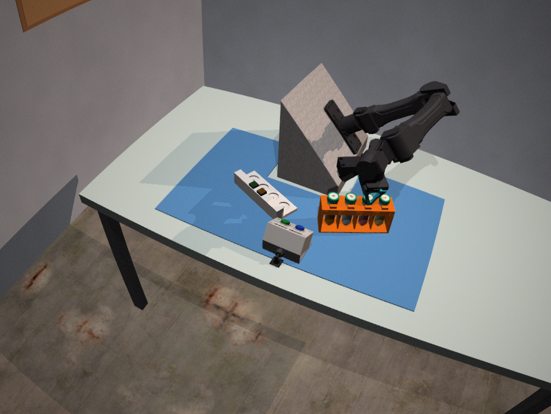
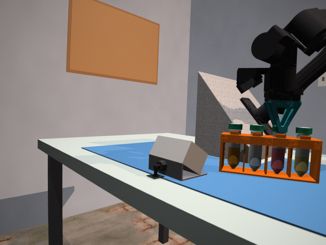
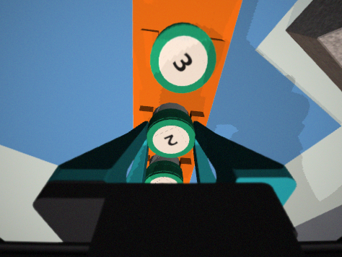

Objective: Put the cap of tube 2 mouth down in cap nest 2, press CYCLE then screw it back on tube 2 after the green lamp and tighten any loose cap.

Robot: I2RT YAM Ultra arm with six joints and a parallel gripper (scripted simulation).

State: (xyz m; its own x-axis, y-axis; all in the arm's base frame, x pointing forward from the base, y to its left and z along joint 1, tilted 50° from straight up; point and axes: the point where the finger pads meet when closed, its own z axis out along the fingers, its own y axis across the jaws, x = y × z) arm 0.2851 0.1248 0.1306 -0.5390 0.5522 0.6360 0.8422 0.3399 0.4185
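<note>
The orange decapping station point(image 1: 356, 213) holds four tubes with green caps. My gripper point(image 1: 369, 196) stands straight above it, with its teal fingers shut on the cap of tube 2 point(image 3: 171, 138), the third cap from the left in the top and exterior views point(image 2: 280, 128). In the wrist view the fingers press the cap's two sides, and its white dot reads 2. The cap sits on top of its tube. Cap 3 point(image 3: 182, 58) lies beyond it and cap 1 point(image 3: 164, 175) nearer, half hidden by the gripper body. The white cap tray point(image 1: 265, 196) has empty nests.
The small desk point(image 1: 287, 240) with the green key point(image 1: 286, 221) and blue key point(image 1: 299, 227) stands left of the station. The tray's green lamp point(image 1: 253, 183) and amber lamp point(image 1: 261, 191) look dark. A grey wedge block point(image 1: 307, 142) carries the arm's base behind the station.
</note>
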